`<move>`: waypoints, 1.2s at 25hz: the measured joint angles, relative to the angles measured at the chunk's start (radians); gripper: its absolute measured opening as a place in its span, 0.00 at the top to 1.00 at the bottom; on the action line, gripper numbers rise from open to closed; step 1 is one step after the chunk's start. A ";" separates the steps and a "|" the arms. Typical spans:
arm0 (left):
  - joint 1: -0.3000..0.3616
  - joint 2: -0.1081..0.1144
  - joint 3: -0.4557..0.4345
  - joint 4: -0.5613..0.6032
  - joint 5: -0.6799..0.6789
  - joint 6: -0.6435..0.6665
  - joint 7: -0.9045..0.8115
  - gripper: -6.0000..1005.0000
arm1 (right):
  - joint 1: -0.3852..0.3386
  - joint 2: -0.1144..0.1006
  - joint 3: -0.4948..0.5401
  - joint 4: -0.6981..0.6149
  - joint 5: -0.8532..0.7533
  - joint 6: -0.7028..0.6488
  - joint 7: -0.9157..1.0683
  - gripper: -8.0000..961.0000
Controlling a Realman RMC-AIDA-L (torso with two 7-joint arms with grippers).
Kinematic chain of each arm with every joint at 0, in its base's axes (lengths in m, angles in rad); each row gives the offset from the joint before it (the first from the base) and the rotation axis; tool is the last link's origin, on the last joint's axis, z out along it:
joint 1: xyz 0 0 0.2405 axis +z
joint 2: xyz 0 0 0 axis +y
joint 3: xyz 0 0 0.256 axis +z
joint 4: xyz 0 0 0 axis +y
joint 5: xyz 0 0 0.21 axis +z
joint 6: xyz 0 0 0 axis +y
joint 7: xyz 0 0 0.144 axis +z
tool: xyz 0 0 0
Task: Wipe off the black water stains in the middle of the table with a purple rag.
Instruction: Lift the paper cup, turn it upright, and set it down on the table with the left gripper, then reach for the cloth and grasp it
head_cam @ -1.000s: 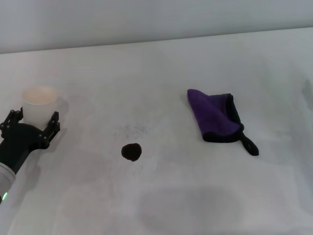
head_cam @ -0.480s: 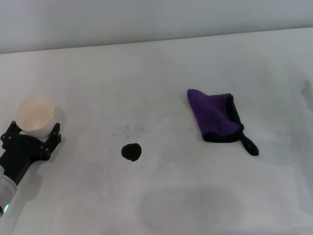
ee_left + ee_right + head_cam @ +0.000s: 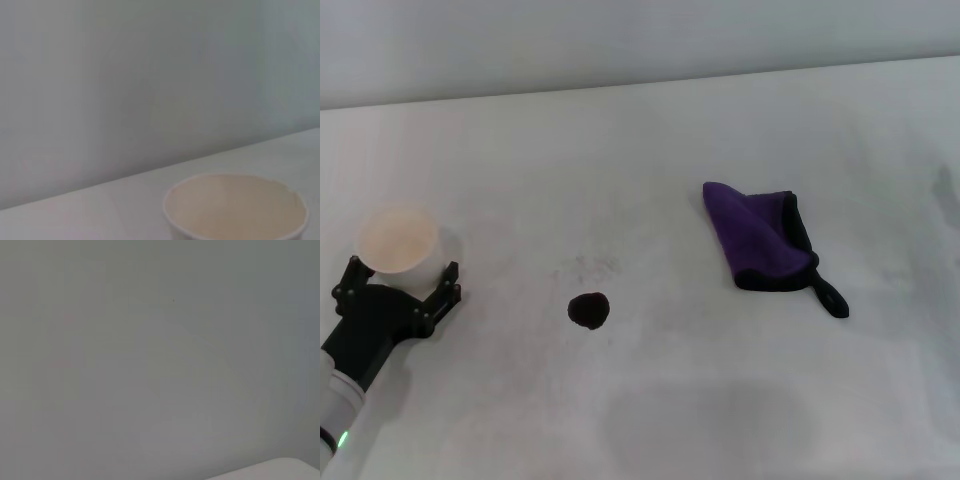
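Observation:
The black water stain (image 3: 589,310) is a small glossy blot near the middle of the white table (image 3: 650,140). The purple rag (image 3: 758,238) lies folded to its right, black-edged, with a black loop tail trailing toward the front. Neither gripper touches the rag or the stain. My left gripper (image 3: 398,285) is at the far left of the table, its fingers on either side of a white paper cup (image 3: 397,238) that stands upright. The left wrist view shows the cup's rim (image 3: 235,207) from close by. My right gripper is out of view.
A faint grey speckled smudge (image 3: 588,266) lies just behind the stain. The table's far edge meets a pale wall (image 3: 640,40). The right wrist view shows only that wall and a sliver of table (image 3: 280,470).
The left gripper and the cup have moved toward the table's front and slightly right. The cup tilted half a second ago and now stands upright. Rag and stain have not moved.

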 joint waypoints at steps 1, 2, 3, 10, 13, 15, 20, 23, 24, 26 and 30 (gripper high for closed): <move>0.005 0.000 0.000 0.001 0.000 0.007 0.002 0.13 | 0.000 0.000 0.000 0.000 0.000 0.001 0.000 0.19; 0.008 -0.001 0.000 0.001 -0.001 0.010 0.003 0.13 | 0.000 0.000 0.000 0.001 0.000 0.001 0.000 0.19; 0.012 -0.001 0.000 0.001 -0.003 0.014 0.004 0.13 | 0.001 0.000 0.000 0.002 0.000 0.002 0.001 0.19; 0.048 -0.003 0.000 0.010 -0.008 0.035 0.005 0.11 | 0.002 0.000 0.000 0.008 -0.002 0.011 0.001 0.20; 0.075 -0.002 0.000 0.026 -0.008 0.049 0.007 0.11 | 0.002 0.000 0.000 0.008 -0.002 0.013 0.001 0.20; 0.095 -0.001 0.000 0.027 -0.008 0.074 0.007 0.11 | 0.002 0.000 0.000 0.008 -0.002 0.018 0.001 0.20; 0.147 -0.001 0.000 0.040 -0.001 0.150 0.005 0.11 | 0.002 0.000 0.000 0.008 -0.002 0.047 0.028 0.20; 0.185 0.000 0.000 0.048 -0.012 0.215 0.000 0.11 | 0.002 0.000 -0.001 -0.001 -0.025 0.065 0.084 0.20; 0.193 0.000 0.000 0.047 -0.017 0.239 0.000 0.11 | 0.002 -0.001 -0.002 -0.007 -0.049 0.070 0.105 0.20; 0.206 0.002 0.000 0.041 -0.040 0.277 -0.003 0.11 | 0.005 -0.002 -0.002 -0.035 -0.139 0.090 0.160 0.20; 0.207 0.006 -0.001 0.022 -0.125 0.311 -0.012 0.11 | 0.041 -0.004 -0.003 -0.141 -0.400 0.134 0.302 0.21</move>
